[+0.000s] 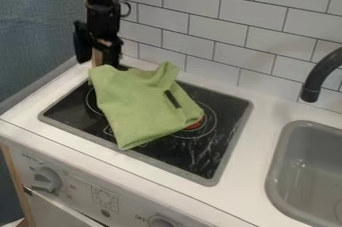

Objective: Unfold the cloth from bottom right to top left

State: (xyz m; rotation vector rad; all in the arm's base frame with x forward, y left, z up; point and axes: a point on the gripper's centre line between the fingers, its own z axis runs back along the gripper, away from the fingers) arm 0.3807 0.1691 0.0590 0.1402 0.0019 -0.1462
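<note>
At upper left, the gripper (105,59) hangs at the green cloth's (140,103) edge.

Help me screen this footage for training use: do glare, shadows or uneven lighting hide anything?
In the camera view, pale streaks cross the front right of the black cooktop, reflections or scuffs, I cannot tell which; the green cloth is evenly lit, with soft shading at its folds; the black arm is so dark that its parts merge.
</note>
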